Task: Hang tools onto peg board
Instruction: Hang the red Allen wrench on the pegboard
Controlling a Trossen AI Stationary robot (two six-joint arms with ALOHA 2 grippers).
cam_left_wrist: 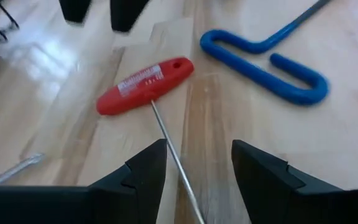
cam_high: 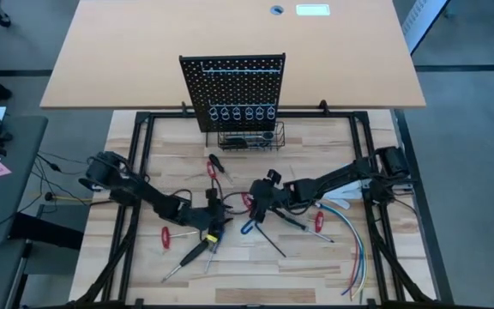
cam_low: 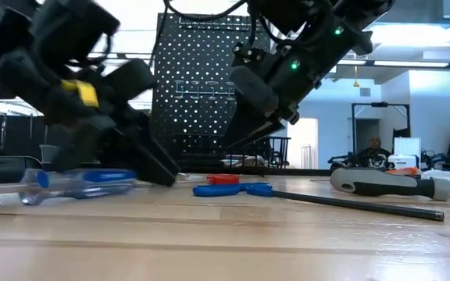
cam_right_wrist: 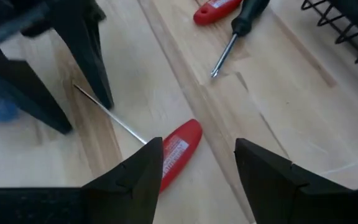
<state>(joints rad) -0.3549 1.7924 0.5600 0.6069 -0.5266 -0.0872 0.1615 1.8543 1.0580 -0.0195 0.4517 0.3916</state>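
The black peg board (cam_high: 234, 86) stands upright at the table's far side, a wire basket (cam_high: 251, 137) at its foot. A red T-handled hex key (cam_left_wrist: 145, 86) lies flat on the wood mid-table. My left gripper (cam_left_wrist: 194, 168) is open just above the table, a finger on either side of the key's thin shaft (cam_left_wrist: 174, 152) without touching it. My right gripper (cam_right_wrist: 197, 168) is open too, facing the left one over the red handle (cam_right_wrist: 180, 149), whose end goes behind one finger. A blue-handled hex key (cam_left_wrist: 266, 62) lies beside it.
More tools lie around: a black screwdriver (cam_right_wrist: 241, 25) and a red handle (cam_right_wrist: 213, 9) toward the basket, a blue screwdriver (cam_low: 76, 183) and a red T-handle (cam_high: 166, 236) at the left, a grey-handled screwdriver (cam_low: 381, 183) and coloured wires (cam_high: 354, 249) at the right.
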